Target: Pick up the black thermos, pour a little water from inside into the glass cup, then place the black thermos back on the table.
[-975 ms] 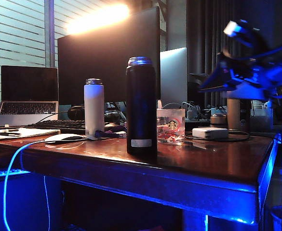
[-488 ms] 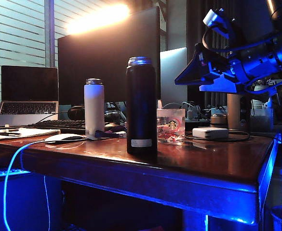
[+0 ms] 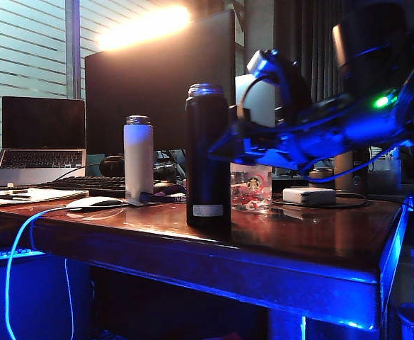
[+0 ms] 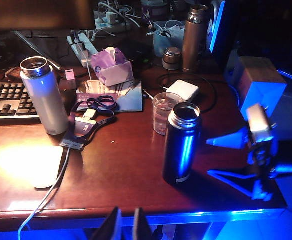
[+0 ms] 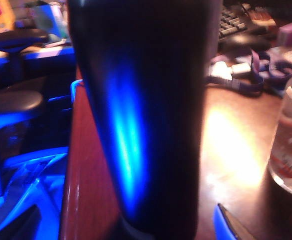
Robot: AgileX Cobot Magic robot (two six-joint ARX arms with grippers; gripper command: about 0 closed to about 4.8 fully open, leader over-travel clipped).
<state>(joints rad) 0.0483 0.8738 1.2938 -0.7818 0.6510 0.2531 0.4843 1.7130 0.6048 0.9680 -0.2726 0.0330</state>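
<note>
Glossy black, the black thermos (image 3: 207, 156) stands upright near the front edge of the table (image 3: 313, 262) in the exterior view, its silvery rim open at the top. Just behind it to the right sits the glass cup (image 3: 250, 188), partly hidden by the right pincer (image 3: 224, 145), which reaches in level from the right and is at the thermos's side about halfway up; whether its fingers touch the bottle cannot be told here. A white bottle (image 3: 138, 157) stands well left of the thermos, a white charger block (image 3: 308, 195) to the right of the cup.

From the left wrist view the same table is seen from above: the thermos (image 4: 181, 142) stands with the cup (image 4: 164, 113) just beyond it, apart from it, and a bronze bottle (image 4: 194, 31) far back. The right pincer (image 4: 210, 157) shows with its two fingers spread wide, pointing at the thermos and stopping just short of it. The left pincer (image 4: 126, 225) hovers off the table's front edge, fingers nearly together, holding nothing.

The right wrist view is filled by the thermos body (image 5: 146, 115), very close, with the cup (image 5: 290, 150) at the side and one blue fingertip (image 5: 230, 225) at the edge.
</note>
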